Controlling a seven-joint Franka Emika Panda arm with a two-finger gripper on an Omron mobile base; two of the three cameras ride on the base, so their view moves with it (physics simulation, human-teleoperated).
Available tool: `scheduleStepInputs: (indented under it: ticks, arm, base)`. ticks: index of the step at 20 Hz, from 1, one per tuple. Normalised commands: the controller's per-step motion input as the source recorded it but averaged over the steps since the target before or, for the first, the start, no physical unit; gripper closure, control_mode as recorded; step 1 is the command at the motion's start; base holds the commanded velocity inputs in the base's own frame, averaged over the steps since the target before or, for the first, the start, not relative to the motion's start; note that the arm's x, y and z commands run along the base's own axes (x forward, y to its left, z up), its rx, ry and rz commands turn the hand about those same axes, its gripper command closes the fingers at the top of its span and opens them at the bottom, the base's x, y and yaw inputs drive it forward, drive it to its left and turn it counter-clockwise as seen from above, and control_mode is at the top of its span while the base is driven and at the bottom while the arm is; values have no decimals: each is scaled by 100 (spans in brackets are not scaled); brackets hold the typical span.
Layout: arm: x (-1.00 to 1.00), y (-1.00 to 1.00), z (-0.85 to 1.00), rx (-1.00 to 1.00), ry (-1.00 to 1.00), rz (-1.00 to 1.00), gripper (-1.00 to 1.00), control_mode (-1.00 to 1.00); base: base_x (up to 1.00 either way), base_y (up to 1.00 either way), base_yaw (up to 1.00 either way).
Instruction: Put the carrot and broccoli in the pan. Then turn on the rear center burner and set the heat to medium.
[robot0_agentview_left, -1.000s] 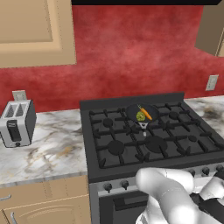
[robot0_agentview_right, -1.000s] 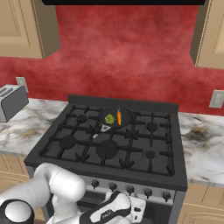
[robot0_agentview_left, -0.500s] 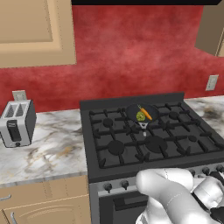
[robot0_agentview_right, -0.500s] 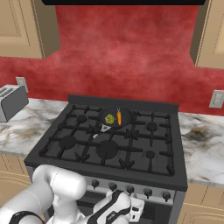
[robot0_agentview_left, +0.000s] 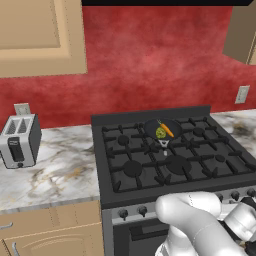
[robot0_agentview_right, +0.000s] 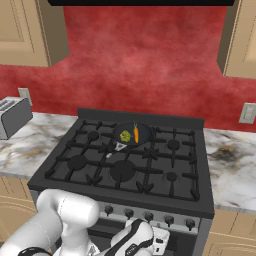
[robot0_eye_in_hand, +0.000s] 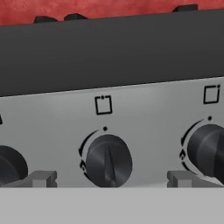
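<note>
The dark pan (robot0_agentview_left: 156, 125) (robot0_agentview_right: 143, 132) sits on the rear center burner, which it mostly hides. In the pan lie the orange carrot (robot0_agentview_left: 167, 130) (robot0_agentview_right: 136, 133) and the yellow-green broccoli (robot0_agentview_left: 160, 133) (robot0_agentview_right: 125, 135). My gripper (robot0_eye_in_hand: 111, 179) is low in front of the stove's knob panel and stands open. Its fingertips (robot0_eye_in_hand: 41, 178) flank a black knob (robot0_eye_in_hand: 108, 161) marked by a small square above it. I cannot tell whether they touch the knob. In the right base view the hand (robot0_agentview_right: 158, 242) hangs below the row of knobs.
More black knobs (robot0_eye_in_hand: 209, 151) sit left and right on the grey panel. A toaster (robot0_agentview_left: 19, 140) stands on the marble counter (robot0_agentview_left: 60, 170) left of the stove. Cabinets hang above on both sides, and the oven door is close behind the arm.
In the right base view the hand has edged a little to the right along the front of the knob panel. Pan, carrot and broccoli have not moved.
</note>
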Motion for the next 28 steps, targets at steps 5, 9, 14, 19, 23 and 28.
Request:
scheduleStepInputs:
  ticks: [5, 9, 14, 19, 23, 28]
  arm:
    - [0, 0, 0, 0, 0, 0, -100, -100]
    - [0, 0, 0, 0, 0, 0, -100, -100]
    - [7, 0, 0, 0, -3, 0, -100, -100]
    - [14, 0, 0, 0, -3, 0, -100, -100]
    - [8, 0, 0, 0, -1, 0, -100, -100]
    - [13, 0, 0, 0, 0, 0, -100, -100]
  base:
    - [0, 0, 0]
    - [0, 0, 0]
    - [0, 0, 0]
    - [0, 0, 0]
    - [0, 0, 0]
    - [0, 0, 0]
